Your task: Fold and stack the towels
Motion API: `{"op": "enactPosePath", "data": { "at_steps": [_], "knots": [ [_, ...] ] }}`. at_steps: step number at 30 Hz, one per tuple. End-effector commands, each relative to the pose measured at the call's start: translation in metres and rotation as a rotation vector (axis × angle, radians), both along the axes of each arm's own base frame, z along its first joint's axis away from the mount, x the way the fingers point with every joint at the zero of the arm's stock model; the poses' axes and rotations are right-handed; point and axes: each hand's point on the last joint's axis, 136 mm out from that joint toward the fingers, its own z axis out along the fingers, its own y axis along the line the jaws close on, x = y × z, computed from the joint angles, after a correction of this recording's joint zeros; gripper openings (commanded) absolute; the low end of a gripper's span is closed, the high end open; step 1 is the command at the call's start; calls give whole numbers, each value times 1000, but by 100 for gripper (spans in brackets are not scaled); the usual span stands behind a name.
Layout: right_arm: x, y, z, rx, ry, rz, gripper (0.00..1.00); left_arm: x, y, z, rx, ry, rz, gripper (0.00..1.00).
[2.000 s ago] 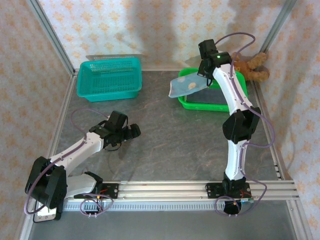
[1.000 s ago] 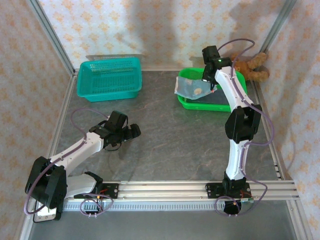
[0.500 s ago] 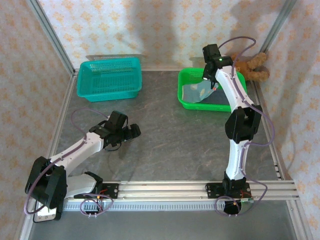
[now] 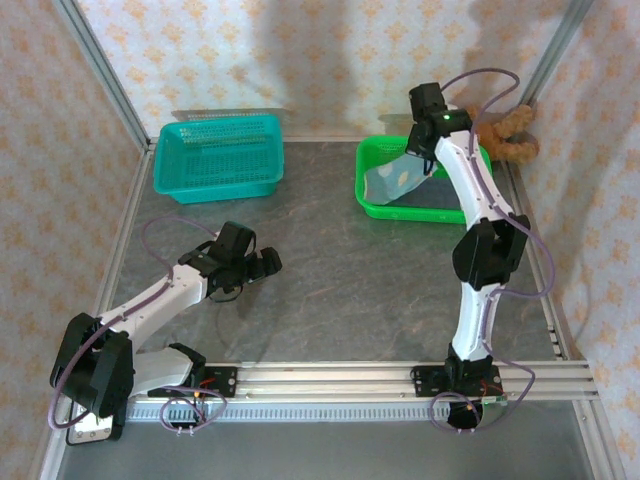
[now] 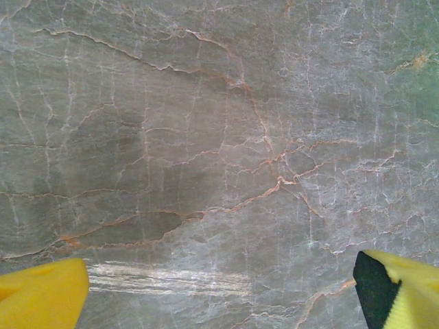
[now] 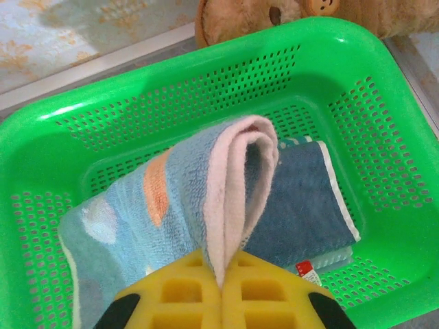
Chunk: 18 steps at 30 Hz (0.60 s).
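Motion in the last two seconds belongs to the right arm (image 4: 470,195) alone. Before, it held the pale blue towel (image 6: 199,192) up in the air, spread out beyond the left wall of the green basket (image 6: 206,51). Now the same towel hangs lower and inside the basket walls, as the top view also shows (image 4: 393,182).

The right jaws are clenched on the towel's edge. In the wrist view the cloth stands up from between them in a doubled loop, with the pale pink back side showing. Under it, a dark blue towel (image 6: 302,199) lies flat and folded on the basket floor. The pale one drapes partly over its left part, but I cannot tell if it already rests there with its weight.

For the task, I judge that the pale towel is being brought down onto the folded one to make the stack, and that the release is not yet done.

The left arm (image 4: 170,290) has not moved. Its jaws are released and wide, with only bare tabletop (image 5: 206,137) between them.

The brown teddy bear (image 6: 240,17) sits just behind the green basket, and the teal basket (image 4: 217,155) stands well apart at the far left.
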Motion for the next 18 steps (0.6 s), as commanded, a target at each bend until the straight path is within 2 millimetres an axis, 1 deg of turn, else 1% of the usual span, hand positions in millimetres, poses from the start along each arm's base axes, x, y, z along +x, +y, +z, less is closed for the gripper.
{"op": "enactPosePath", "data": {
  "at_steps": [1, 8, 10, 13, 18],
  "knots": [
    [-9, -5, 36, 15, -70, -17, 0, 1, 0, -4, -8, 1, 3, 100],
    [-13, -9, 38, 3, -75, -28, 0, 0, 0, -4, -11, 3, 3, 100],
    [-14, -10, 36, -3, -70, -30, 0, 0, 0, -5, -12, 4, 3, 100],
    [-15, -11, 27, -14, -49, -35, 0, -1, -1, -6, -16, 6, 4, 100],
    [-15, -14, 7, -32, -17, -50, 0, -3, 0, -7, -16, 10, 4, 100]
  ]
}}
